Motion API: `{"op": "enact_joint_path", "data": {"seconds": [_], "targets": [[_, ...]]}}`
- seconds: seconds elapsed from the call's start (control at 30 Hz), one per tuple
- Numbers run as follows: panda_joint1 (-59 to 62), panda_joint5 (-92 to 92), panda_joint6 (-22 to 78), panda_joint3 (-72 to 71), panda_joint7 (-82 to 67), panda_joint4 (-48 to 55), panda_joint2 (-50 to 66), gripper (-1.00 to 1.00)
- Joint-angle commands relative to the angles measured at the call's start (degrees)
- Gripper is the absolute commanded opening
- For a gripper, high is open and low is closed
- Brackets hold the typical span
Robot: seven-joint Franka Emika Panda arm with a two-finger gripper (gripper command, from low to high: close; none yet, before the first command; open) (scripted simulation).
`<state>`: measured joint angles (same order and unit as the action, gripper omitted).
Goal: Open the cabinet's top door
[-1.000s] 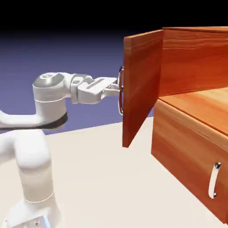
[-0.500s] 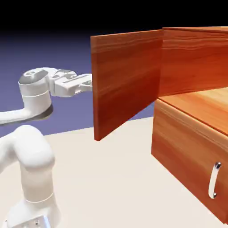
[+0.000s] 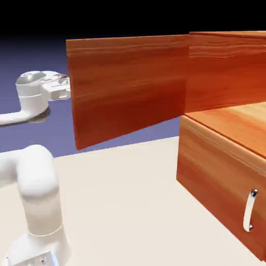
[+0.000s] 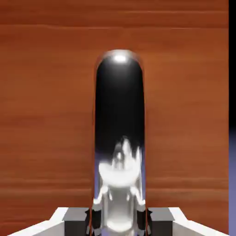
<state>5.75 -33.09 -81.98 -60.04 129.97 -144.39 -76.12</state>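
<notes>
Lower panel: closed, its handle [image 3: 250, 210] well apart from the arm
Top door [image 3: 127, 88]: swung wide open, exterior view's left of the cabinet [image 3: 221, 171]
Arm [image 3: 34, 98]: bent, partly hidden behind door
Gripper [image 4: 118, 222]: closed on door handle [image 4: 120, 115]

Exterior view: set back, facing the cabinet [image 3: 223, 150] and arm [image 3: 39, 176]. Hand view: close, facing the door [image 4: 184, 115]. Shared: door.
</notes>
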Motion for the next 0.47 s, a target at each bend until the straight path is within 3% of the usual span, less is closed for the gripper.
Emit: {"op": "enact_joint_path", "data": {"seconds": [0.0, 0.43], "targets": [[1.72, 0.85, 1.66, -1.32, -0.09, 2.07, 0.45, -1.0], [24.08, 7.46, 20.22, -13.43, -3.2, 28.57, 2.11, -1.0]]}}
